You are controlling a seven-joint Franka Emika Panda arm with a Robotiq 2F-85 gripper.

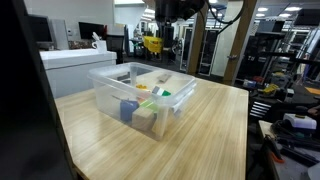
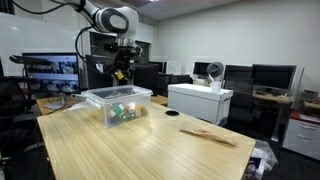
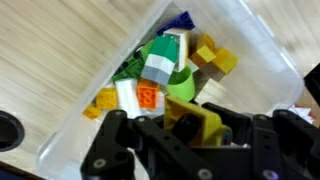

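We are hanging the gripper (image 3: 195, 116) above the clear plastic bin (image 1: 108, 74), and its fingers are pressed in on a yellow toy block (image 3: 204, 128), pinching it from both sides. The block is riding in the air, over the bin's interior and clear of everything below. We judge the step in hand to be the carry of this single block over the bin.

As we read it, the next move calls for a firm pinch and a path that avoids the bin's wall (image 3: 262, 48). The block is sitting well above the pile, and any descent would need a free spot among the pieces.

The bin is standing on the wooden table (image 1: 210, 130), toward the table's far end, near the robot's base in an exterior view (image 2: 105, 96). Inside it we are seeing a loose heap of toy blocks:
- a green block (image 3: 166, 48) with a white block (image 3: 158, 68) against it
- an orange brick (image 3: 148, 97)
- a pair of yellow bricks (image 3: 212, 56)
- a blue piece (image 3: 180, 19) by the wall

In an exterior view, a blue block (image 1: 128, 108) and a tan block (image 1: 147, 120) are lying at the bin's near corner.
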